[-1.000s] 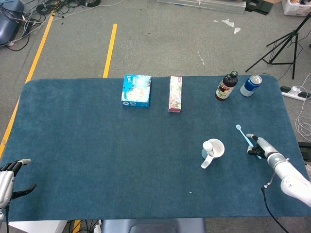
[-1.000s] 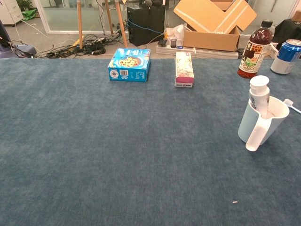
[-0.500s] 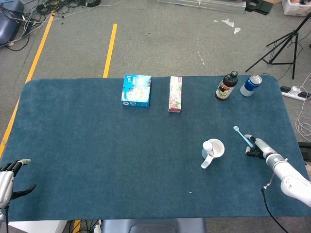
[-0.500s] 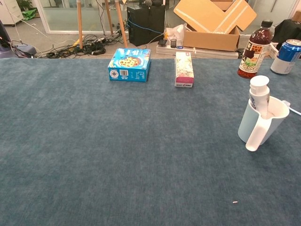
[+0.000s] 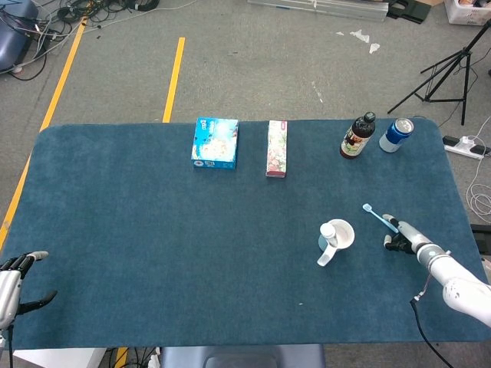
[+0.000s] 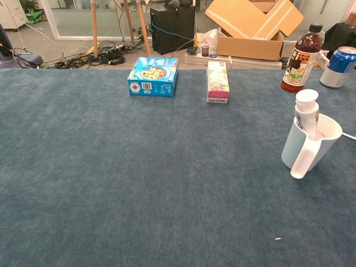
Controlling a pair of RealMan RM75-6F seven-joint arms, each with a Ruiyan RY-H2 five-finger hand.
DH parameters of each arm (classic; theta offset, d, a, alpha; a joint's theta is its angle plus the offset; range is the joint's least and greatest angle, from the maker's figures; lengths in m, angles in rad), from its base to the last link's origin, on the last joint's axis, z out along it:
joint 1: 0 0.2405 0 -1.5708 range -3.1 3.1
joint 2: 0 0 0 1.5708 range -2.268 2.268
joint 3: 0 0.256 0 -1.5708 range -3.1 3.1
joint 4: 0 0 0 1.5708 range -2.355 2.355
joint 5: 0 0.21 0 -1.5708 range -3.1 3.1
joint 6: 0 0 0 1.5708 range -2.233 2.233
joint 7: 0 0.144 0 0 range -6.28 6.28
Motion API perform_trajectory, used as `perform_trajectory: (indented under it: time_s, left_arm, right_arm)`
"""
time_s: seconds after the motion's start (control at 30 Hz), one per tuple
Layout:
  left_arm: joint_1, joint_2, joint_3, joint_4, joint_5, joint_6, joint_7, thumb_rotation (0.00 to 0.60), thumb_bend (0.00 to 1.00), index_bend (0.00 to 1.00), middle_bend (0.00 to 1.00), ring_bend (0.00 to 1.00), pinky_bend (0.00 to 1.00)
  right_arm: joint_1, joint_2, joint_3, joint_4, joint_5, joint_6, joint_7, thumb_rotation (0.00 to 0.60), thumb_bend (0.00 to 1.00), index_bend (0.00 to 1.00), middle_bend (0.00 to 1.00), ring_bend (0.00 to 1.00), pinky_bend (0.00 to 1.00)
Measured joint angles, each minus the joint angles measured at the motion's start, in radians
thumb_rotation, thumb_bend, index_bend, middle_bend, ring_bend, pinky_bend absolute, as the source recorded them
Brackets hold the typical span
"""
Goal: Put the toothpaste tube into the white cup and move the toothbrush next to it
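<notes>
The white cup (image 5: 337, 237) (image 6: 317, 146) stands on the blue table at the right, with the toothpaste tube (image 5: 329, 230) (image 6: 306, 113) upright inside it. In the head view my right hand (image 5: 405, 234) holds the light-blue toothbrush (image 5: 377, 217) just right of the cup, its head pointing up-left. In the chest view the toothbrush (image 6: 349, 134) shows only as a sliver behind the cup's right rim, and neither hand appears there. My left hand (image 5: 14, 280) hovers over the table's front-left corner, fingers apart, holding nothing.
Along the far side of the table (image 5: 153, 253) lie a blue box (image 5: 215, 143) (image 6: 153, 76) and a narrow pink-and-white box (image 5: 277, 148) (image 6: 217, 82). A dark bottle (image 5: 357, 136) (image 6: 301, 58) and a blue can (image 5: 396, 134) (image 6: 339, 67) stand at the far right.
My right hand has carried the toothbrush leftward, closer to the cup. In the chest view the brush head has slipped behind the cup's rim. The left hand has not moved.
</notes>
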Motion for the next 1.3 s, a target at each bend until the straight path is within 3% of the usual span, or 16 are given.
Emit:
perform_trajectory:
  time_s: [0.5,1.3]
  left_arm:
    - [-0.001,-0.002,0.0,0.002,-0.002,-0.003,0.003,0.6,0.1,0.28,0.34,0.35,0.45]
    - [-0.002,-0.006,0.0,0.004,-0.004,-0.005,0.011,0.6,0.1,0.28,0.34,0.35,0.45]
  right_arm:
    - [-0.042,0.03,0.057,-0.058,-0.086,-0.041,0.012,0.6,0.64,0.05,0.93,1.0,1.0]
    - [-0.11,0.132,0.054,-0.23,-0.179,-0.001,0.002,0.6,0.64,0.05,0.93,1.0,1.0]
